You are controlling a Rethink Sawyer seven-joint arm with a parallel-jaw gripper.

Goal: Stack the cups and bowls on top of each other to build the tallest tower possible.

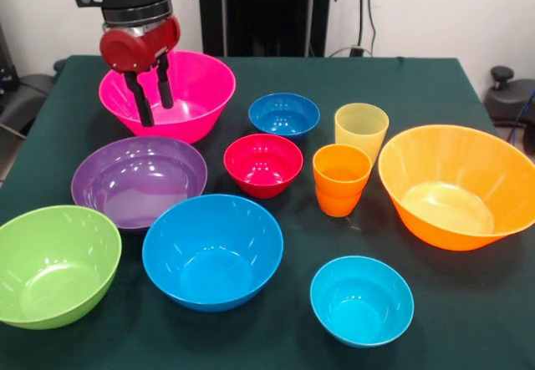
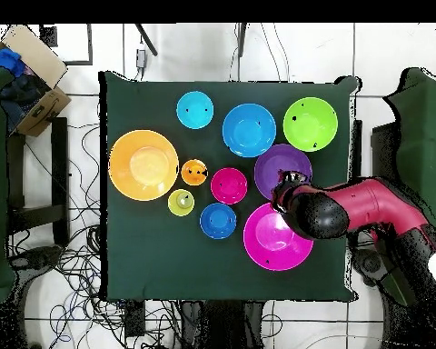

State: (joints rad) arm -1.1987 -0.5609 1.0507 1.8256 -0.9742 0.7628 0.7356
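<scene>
Nearest, the cyan bowl (image 1: 362, 301), sky blue bowl (image 1: 212, 251) and green bowl (image 1: 52, 266) sit in front of the red bowl (image 1: 263, 164). Both cups (image 1: 352, 156) stand beside it. Beyond, the gripper (image 1: 153, 94), fingers parted and empty, hangs over the purple bowl's back edge.

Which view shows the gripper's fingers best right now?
The front view: the gripper hangs open over the purple bowl's back edge, both black fingers plainly visible. In the overhead view the arm covers the gripper, so its fingers cannot be made out there.
</scene>
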